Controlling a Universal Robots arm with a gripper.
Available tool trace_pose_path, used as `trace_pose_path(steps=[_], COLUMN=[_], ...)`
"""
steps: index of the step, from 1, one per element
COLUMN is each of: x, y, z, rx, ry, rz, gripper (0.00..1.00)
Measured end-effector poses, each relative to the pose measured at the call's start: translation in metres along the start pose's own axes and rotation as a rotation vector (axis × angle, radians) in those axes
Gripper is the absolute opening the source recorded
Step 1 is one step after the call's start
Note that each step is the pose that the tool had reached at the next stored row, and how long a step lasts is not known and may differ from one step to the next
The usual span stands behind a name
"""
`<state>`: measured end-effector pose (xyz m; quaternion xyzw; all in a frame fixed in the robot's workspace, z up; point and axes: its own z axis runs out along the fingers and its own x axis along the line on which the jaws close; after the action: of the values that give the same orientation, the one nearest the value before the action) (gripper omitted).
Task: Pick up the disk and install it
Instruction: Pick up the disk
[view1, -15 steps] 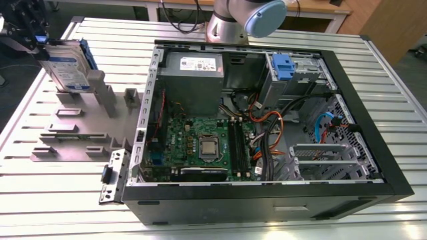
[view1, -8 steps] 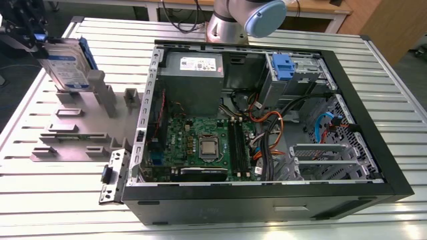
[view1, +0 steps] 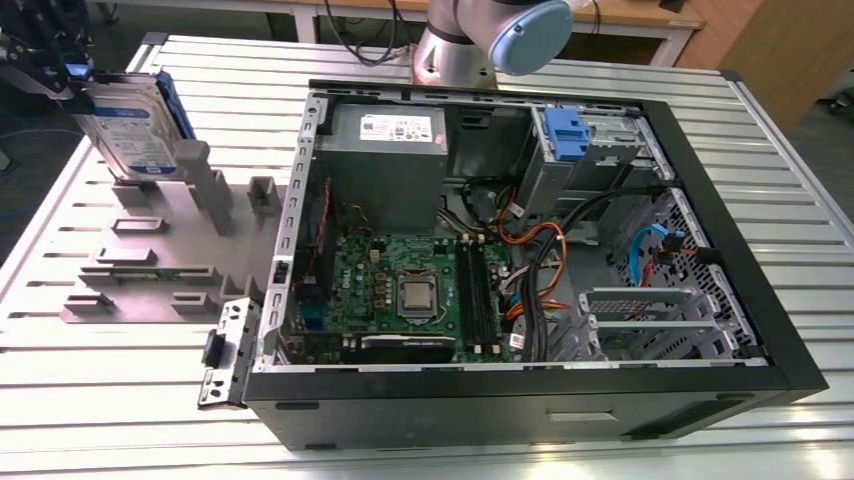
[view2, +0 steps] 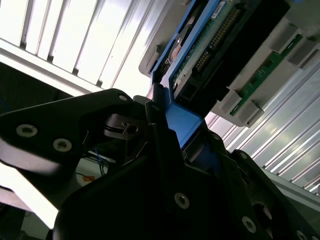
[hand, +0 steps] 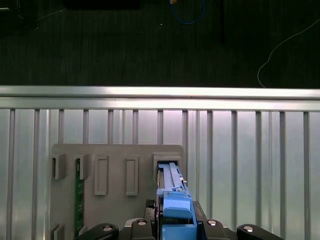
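1. In the exterior view, the disk (view1: 127, 125) stands on edge with its label showing, at the exterior view's left. It is over the grey holder (view1: 160, 260) on the desk (view1: 107, 400), well apart from the open computer case (view1: 534, 250). The pincer (view1: 74, 75) grips its top.
2. The second wrist view shows the black fingers (view2: 160, 130) clamped on the disk's blue rail, and its circuit-board side (view2: 200, 50).
3. The first wrist view shows the disk edge-on (hand: 172, 200), at a slot of the holder (hand: 115, 165).

Ribbed aluminium table (view1: 120, 400); dark floor (hand: 100, 45), perhaps carpet; wooden desk (view1: 638, 17) behind, cables (view1: 363, 32) hanging beneath.
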<state>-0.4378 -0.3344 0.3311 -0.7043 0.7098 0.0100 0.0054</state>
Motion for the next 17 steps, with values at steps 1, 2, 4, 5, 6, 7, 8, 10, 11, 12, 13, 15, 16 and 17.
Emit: trace_pose_path(steps=[1, 2, 4, 5, 6, 7, 8, 10, 11, 12, 13, 15, 16, 17], x=[0.0, 0.0, 0.0, -0.0001, -0.0001, -0.0001, -0.0001, -0.0001, -0.0001, -0.0001, -0.0001, -0.0001, -0.0001, -0.0001], y=[0.0, 0.0, 0.0, 0.0, 0.0, 0.0, 0.0, 0.0, 0.0, 0.0, 0.0, 0.0, 0.0001, 0.0001], z=[-0.0006, -0.0011, -0.0022, -0.0028, -0.0033, -0.0038, -0.0042, -0.0048, -0.005, -0.005, -0.0051, -0.0054, -0.0058, -0.0062], rx=[-0.0001, -0.0001, -0.0001, -0.0001, -0.0002, -0.0001, 0.0, -0.0001, 0.0, -0.0001, -0.0001, -0.0001, -0.0003, -0.0004], ry=[0.0001, 0.0001, 0.0, 0.0, 0.0001, 0.0, 0.0, 0.0, 0.0, 0.0, 0.0, 0.0001, 0.0001, 0.0002], rz=[0.0, 0.0, 0.0, 0.0, 0.0, 0.0, 0.0, 0.0, 0.0, 0.0, 0.0, 0.0, 0.0, 0.0], gripper=[0.36, 0.36, 0.36, 0.36, 0.36, 0.36, 0.36, 0.36, 0.36, 0.36, 0.36, 0.36, 0.36, 0.36])
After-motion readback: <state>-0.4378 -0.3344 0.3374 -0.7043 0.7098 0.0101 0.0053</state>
